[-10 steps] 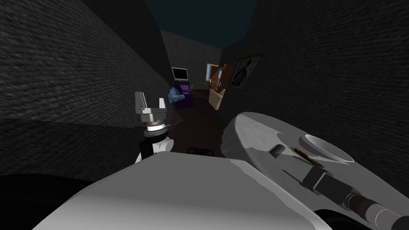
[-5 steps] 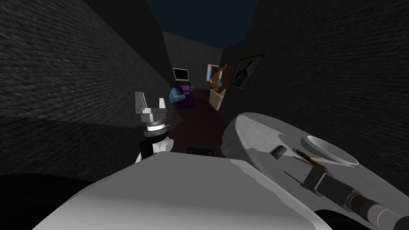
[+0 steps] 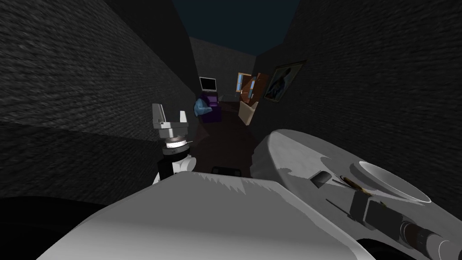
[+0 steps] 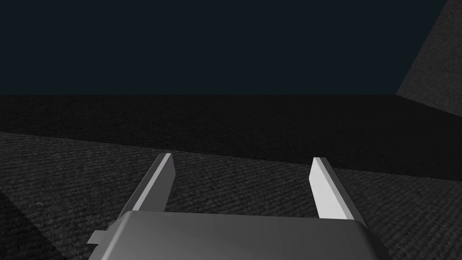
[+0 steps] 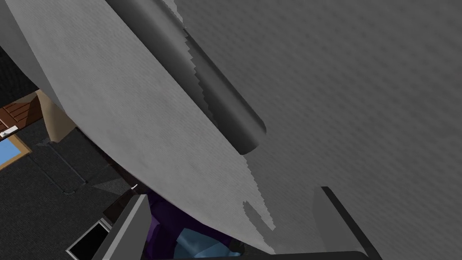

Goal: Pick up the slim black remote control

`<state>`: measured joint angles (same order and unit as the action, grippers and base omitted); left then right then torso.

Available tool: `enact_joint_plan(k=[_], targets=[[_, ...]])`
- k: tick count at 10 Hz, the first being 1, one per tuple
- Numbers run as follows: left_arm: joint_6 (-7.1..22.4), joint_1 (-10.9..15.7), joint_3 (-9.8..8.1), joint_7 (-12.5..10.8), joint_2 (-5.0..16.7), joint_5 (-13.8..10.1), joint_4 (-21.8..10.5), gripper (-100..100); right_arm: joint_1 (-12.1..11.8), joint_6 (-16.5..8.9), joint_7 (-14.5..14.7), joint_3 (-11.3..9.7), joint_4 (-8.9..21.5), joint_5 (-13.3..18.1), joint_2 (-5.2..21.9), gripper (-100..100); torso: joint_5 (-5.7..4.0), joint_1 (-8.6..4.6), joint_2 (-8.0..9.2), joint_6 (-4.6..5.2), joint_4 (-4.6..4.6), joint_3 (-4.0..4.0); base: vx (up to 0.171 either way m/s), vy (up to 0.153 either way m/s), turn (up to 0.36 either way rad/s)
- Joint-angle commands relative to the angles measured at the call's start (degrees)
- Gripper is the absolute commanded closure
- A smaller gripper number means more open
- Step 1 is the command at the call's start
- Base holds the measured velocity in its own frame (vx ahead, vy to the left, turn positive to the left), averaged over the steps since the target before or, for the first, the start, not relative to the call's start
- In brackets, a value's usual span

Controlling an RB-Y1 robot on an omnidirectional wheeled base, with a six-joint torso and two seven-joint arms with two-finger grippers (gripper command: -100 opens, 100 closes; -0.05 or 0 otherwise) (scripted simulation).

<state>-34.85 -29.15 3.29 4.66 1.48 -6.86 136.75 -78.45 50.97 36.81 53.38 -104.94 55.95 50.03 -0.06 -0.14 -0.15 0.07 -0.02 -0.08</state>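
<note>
Right tool (image 5: pixel 232 192) stands spread wide over the grey table (image 5: pixel 113 113), dark remote (image 5: pixel 225 108) just ahead.

There are no words, numbers or signs that can be read on anything here.

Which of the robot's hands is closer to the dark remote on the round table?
Right. The right hand is over the table, open, the remote lying just ahead of it. The left hand is raised beyond the table's edge, far from the remote.
</note>
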Motion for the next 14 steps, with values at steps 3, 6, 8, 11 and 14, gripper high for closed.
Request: enact_joint_plan(k=[3,6,8,11,14], targets=[[0.00,0.01,0.00,0.00,0.00,0.00,0.00,0,-2.96,1.68,0.59,1.09,0.43,2.90,2.86,-100,-0.02,-0.13,0.21,-0.04,0.04,0.11,-0.062,-0.055,0.229],[0.00,0.00,0.00,0.00,0.00,0.00,0.00,0,-6.05,3.41,0.97,2.08,0.75,5.90,5.92,-100,-0.03,-0.10,0.13,0.02,0.04,0.08,-0.032,-0.046,0.194],[0.00,0.00,0.00,0.00,0.00,0.00,0.00,0,-8.46,4.79,1.20,2.74,1.04,8.24,8.38,-100,-0.02,-0.07,0.02,0.00,0.01,0.01,-0.016,-0.042,0.212],[0.00,0.00,0.00,0.00,0.00,0.00,0.00,0,-11.46,6.64,1.65,3.24,1.42,11.16,11.46,-100,-0.03,-0.12,0.02,0.00,0.01,0.01,-0.019,-0.049,0.194],[0.00,0.00,-0.01,0.00,0.00,0.00,0.00,0,-14.63,8.76,2.34,3.47,1.76,14.25,14.73,-100,-0.03,-0.10,-0.02,0.02,0.00,-0.01,-0.011,-0.045,0.166]])
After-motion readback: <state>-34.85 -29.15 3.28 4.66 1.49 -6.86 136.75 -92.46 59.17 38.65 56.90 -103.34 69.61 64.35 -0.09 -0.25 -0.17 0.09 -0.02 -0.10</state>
